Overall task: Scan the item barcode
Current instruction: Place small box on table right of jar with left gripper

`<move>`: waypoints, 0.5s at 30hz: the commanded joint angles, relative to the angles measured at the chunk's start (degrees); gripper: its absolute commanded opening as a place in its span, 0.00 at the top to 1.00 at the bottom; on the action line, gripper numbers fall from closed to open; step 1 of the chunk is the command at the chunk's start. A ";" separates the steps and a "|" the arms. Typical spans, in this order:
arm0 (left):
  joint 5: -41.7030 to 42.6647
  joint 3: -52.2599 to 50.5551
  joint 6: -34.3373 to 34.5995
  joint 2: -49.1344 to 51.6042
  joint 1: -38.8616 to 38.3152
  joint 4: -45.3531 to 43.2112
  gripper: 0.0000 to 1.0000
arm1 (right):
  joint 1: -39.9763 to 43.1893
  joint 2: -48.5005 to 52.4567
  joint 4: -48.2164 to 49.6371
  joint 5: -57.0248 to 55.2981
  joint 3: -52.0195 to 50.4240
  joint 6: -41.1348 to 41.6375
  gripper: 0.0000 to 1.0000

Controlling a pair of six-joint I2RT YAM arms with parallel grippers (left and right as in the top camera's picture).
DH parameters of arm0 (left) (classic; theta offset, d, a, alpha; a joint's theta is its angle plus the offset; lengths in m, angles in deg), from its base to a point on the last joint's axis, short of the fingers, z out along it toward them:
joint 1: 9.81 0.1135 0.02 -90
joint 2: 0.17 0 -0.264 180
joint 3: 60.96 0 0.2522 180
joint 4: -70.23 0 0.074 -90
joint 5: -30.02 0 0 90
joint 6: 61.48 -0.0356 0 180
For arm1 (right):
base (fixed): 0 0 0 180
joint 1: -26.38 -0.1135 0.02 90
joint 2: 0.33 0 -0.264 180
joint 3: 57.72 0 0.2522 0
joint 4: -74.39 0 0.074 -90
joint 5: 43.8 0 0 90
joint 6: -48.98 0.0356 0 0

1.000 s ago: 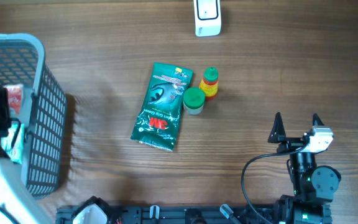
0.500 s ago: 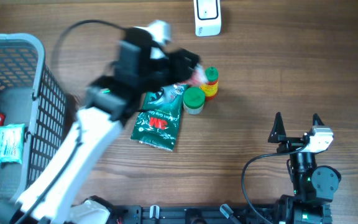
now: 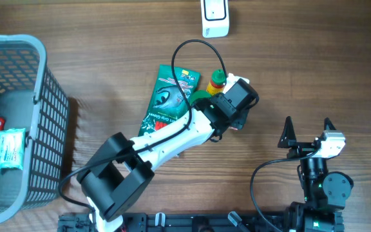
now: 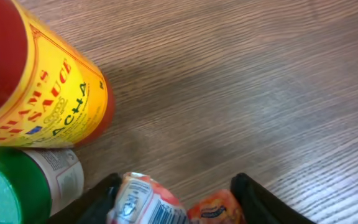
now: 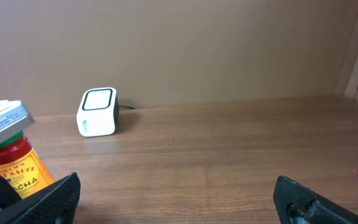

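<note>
Left wrist — packet (image 4: 145,202) crosswise, barcode (image 4: 161,214) visible

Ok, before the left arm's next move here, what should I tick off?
1. Packet inside left gripper: ok; firm grip: cannot tell.
2. Barcode showing on packet: ok, left wrist view.
3. Scanner unobstructed: ok.
4. Clearance from sauce bottle and green-capped jar: not ok, both close beside.
5. Right gripper open, parked aside: ok.

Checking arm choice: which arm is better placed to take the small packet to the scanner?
Left: the small packet sits in the left tool; the right tool is open, empty and farther away.
</note>
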 commanded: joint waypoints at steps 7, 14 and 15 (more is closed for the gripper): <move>-1.81 0.42 -0.83 0.11 0.52 0.35 0.37 | 0.17 -0.31 0.17 -0.52 -0.04 -0.52 0.00; -2.47 0.44 -0.85 0.09 0.55 0.42 0.32 | 0.17 -0.33 0.17 -0.52 -0.04 -0.55 0.00; -3.34 0.44 -0.85 0.09 0.55 0.42 0.32 | 0.17 -0.33 0.17 -0.52 -0.04 -0.52 0.00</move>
